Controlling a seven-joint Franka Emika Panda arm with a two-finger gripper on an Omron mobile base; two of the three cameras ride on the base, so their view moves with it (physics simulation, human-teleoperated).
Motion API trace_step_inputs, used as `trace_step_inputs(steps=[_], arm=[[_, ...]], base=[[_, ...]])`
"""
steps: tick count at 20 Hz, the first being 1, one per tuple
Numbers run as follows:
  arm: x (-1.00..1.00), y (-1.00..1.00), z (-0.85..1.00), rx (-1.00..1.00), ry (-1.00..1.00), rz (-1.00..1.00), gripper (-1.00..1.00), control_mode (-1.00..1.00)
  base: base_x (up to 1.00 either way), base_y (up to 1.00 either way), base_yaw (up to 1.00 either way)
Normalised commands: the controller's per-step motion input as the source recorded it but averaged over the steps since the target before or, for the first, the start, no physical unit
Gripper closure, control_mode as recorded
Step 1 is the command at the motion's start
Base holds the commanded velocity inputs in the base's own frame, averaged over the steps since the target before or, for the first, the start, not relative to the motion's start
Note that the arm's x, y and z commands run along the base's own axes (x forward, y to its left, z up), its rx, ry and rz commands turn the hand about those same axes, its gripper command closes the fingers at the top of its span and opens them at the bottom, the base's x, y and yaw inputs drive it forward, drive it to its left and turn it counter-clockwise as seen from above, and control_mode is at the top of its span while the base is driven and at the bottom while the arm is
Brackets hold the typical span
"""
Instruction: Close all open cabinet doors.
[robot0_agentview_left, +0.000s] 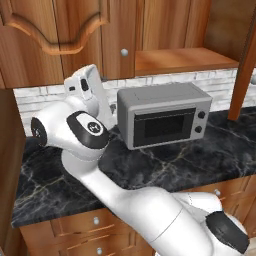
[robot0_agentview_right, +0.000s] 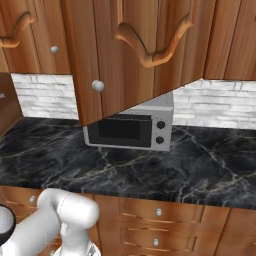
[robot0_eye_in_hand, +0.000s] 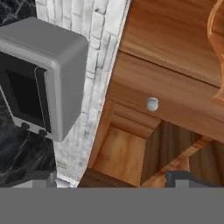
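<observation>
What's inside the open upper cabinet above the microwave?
The left base view shows a bare wooden shelf inside, above the microwave. In the right base view the swung-out cabinet door covers the interior, so the rest cannot be checked.

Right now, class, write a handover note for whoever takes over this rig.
Hand: open, holding nothing, aimed at the upper cabinets.
Open door: swung out above the microwave, leaving the shelf exposed.
Left door: shut.
Done: no contact with the open door yet.
Left: push the open door shut, then check for others.
</observation>
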Motion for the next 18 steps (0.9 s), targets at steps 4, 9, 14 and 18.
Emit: trace_step_inputs(steps=[4, 9, 14, 18], arm=[[-0.74, -1.00, 0.00, 0.22, -0.14, -0.03, -1.00, -1.00], [-0.74, -1.00, 0.00, 0.20, -0.18, -0.03, -1.00, -1.00], [-0.87, -0.92, 0.00, 0.19, -0.20, -0.04, -1.00, -1.00], [-0.87, -0.78, 0.00, 0.18, -0.21, -0.05, -1.00, -1.00]], base=[[0.00, 0.00, 0.00], [0.00, 0.00, 0.00], [0.00, 0.00, 0.00], [0.00, 0.00, 0.00]])
